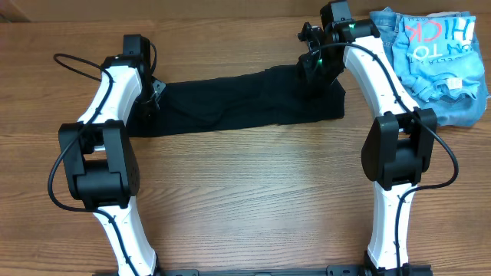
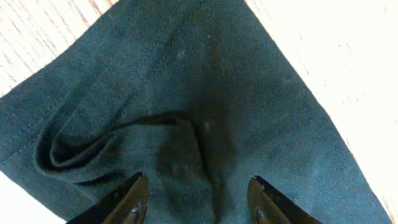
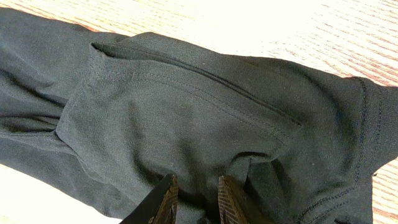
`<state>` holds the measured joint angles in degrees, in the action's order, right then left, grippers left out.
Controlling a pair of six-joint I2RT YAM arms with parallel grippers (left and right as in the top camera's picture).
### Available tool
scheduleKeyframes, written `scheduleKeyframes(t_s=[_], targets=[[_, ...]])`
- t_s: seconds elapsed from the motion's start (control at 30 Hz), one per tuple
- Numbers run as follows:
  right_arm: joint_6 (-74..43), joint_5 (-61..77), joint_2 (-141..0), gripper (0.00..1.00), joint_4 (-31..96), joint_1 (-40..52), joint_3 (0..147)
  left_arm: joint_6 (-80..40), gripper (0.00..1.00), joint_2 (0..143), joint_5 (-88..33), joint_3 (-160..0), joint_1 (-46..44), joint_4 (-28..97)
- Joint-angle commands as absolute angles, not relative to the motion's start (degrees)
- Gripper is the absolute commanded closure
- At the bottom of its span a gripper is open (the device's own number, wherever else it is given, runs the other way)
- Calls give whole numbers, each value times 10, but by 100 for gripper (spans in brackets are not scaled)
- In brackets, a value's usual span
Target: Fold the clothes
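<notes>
A black T-shirt (image 1: 230, 103) lies on a wooden desk (image 1: 253, 184), folded into a long narrow band. A light blue printed shirt (image 1: 430, 54) sits in a heap at the desk's far corner. The band runs away from that blue shirt, and its near end stops just short of it without touching.

The right pincer (image 3: 197, 183) is at the end of the band closest to the blue shirt. Its two fingers are almost together, held a little apart above the black cloth, gripping nothing. The left pincer (image 2: 198, 180) is at the end farthest from the blue shirt. Its fingers stand well apart above the cloth and grip nothing; a soft ridge of fabric lies beside them.

The T-shirt looks light, thin and limp — it wrinkles and sags wherever it is lifted, and it will not hold a shape by itself. It is not fragile or slippery, but layers pinched singly are likely to slide apart. The best hold is probably at each end of the band near a corner, catching every layer along the stitched hem (image 3: 205, 93).
</notes>
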<state>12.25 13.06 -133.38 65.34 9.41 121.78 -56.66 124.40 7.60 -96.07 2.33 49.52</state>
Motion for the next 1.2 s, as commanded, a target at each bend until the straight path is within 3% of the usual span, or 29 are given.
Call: scheduleKeyframes(t_s=[0.0,0.5,0.57,0.7,0.83,1.17], targets=[[124,129,-1329,74,651,93,1215,-575,45,1254,102,-952,22,492],[124,129,-1329,74,652,93,1215,-579,48,1254,112,-935,23,490],[124,129,-1329,74,652,93,1215,-579,53,1254,111,-935,23,488],[124,129,-1329,74,652,93,1215,-578,78,1254,111,-938,23,479],[125,129,-1329,74,652,93,1215,-537,87,1253,111,-969,23,500],[124,129,-1329,74,652,93,1215,-527,78,1253,136,-1005,23,674]])
